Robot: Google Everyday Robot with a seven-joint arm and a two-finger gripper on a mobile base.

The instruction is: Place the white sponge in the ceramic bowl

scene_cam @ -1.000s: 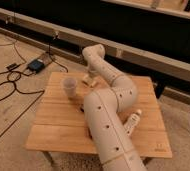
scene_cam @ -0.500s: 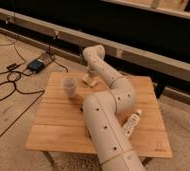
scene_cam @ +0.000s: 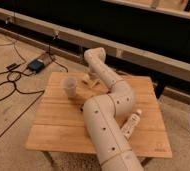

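My claw (scene_cam: pixel 91 78) sits low over the small off-white sponge block (scene_cam: pixel 93 84), upper centre of the light wooden desk (scene_cam: pixel 53 125), right of the white plastic cup (scene_cam: pixel 69 87), placed for pickup. Clenched or released, I cannot tell. The maroon ceramic bowl is unseen, probably behind my arm.

Warm, dim, even light, perhaps from overhead. Shadows on the table (scene_cam: pixel 53 127) are faint and soft; the gripper (scene_cam: pixel 91 80), near its far edge, is lit alike.
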